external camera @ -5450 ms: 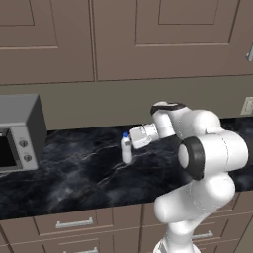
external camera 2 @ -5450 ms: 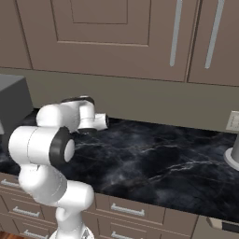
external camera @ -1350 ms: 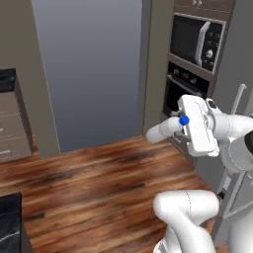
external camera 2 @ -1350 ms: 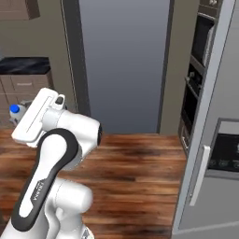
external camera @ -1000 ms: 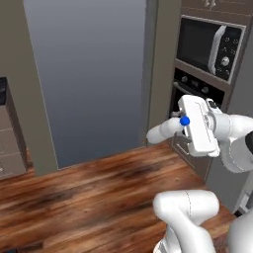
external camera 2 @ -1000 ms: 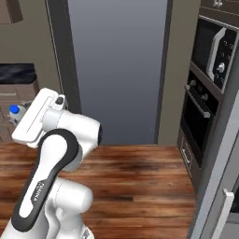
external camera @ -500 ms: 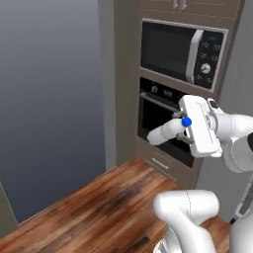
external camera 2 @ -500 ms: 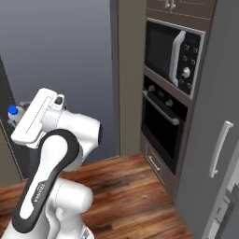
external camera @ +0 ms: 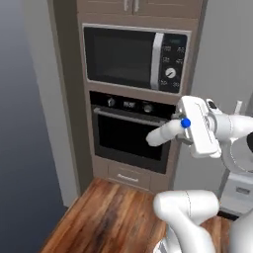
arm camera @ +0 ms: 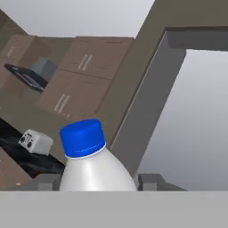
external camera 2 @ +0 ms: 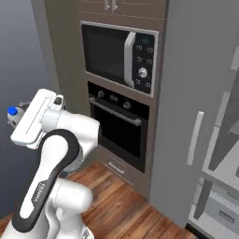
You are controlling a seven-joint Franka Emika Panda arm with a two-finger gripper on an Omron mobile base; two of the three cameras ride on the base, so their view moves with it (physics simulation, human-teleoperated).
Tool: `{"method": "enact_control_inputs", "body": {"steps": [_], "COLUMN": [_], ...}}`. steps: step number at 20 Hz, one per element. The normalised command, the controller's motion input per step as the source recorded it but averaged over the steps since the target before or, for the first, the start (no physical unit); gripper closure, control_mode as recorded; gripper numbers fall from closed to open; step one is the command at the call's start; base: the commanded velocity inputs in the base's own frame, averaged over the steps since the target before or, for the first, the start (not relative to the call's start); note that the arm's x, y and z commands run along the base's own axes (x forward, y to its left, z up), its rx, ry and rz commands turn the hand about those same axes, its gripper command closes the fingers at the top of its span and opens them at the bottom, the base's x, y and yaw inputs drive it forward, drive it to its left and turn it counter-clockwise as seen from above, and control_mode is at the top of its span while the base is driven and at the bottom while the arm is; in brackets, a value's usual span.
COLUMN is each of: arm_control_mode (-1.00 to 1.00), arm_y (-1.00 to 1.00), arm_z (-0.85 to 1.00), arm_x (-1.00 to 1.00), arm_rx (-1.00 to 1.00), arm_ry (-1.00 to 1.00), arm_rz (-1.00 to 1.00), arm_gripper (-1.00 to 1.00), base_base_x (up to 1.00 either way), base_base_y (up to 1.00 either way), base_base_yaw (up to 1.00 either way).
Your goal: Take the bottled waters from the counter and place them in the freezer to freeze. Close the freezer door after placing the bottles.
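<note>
**Bottle carried in the gripper, facing the oven column**

In the hand view a translucent-white water bottle (arm camera: 97, 171) with a blue cap (arm camera: 83, 137) sits at bottom centre, between the two dark fingertips (arm camera: 153, 181) that rise on either side of its shoulders; the jaws pinch the bottle. Behind it, in the upper left of that frame, brown wall cabinets (arm camera: 84, 75) hang above a strip of dark counter (arm camera: 26, 162) at the left edge.

In the left base view the gripper (external camera: 184, 129) sits right of centre, its white hand turned toward the camera, with the blue cap showing at its front edge. The built-in microwave (external camera: 136, 57) fills the upper middle and the wall oven (external camera: 131, 136) stands below it, above wooden floor (external camera: 108, 217) at the bottom.

In the right base view the hand is at middle left, the blue cap at the far left edge. The oven column stands centre frame, and a tall grey fridge door (external camera 2: 198, 107) with a pale vertical handle (external camera 2: 194, 138) takes the right side.
</note>
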Motion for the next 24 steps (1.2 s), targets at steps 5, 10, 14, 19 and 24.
{"method": "enact_control_inputs", "body": {"steps": [5, 10, 14, 19, 24], "arm_control_mode": [1.0, 1.0, 1.0, 1.0, 1.0], "arm_y": [0.0, 0.0, 0.0, 0.0, 0.0], "arm_z": [0.0, 0.0, 0.0, 0.0, 0.0], "arm_x": [0.0, 0.0, 0.0, 0.0, 0.0], "arm_rx": [0.0, 0.0, 0.0, 0.0, 0.0], "arm_ry": [0.0, 0.0, 0.0, 0.0, 0.0], "arm_rz": [0.0, 0.0, 0.0, 0.0, 0.0], "arm_gripper": [1.0, 1.0, 1.0, 1.0, 1.0], "base_base_x": [0.32, 0.75, 1.0, 0.89, 0.55], "base_base_y": [0.11, -0.09, 0.0, 0.0, -0.1], "base_base_yaw": [-0.86, -0.65, -0.34, -0.31, -0.32]}}
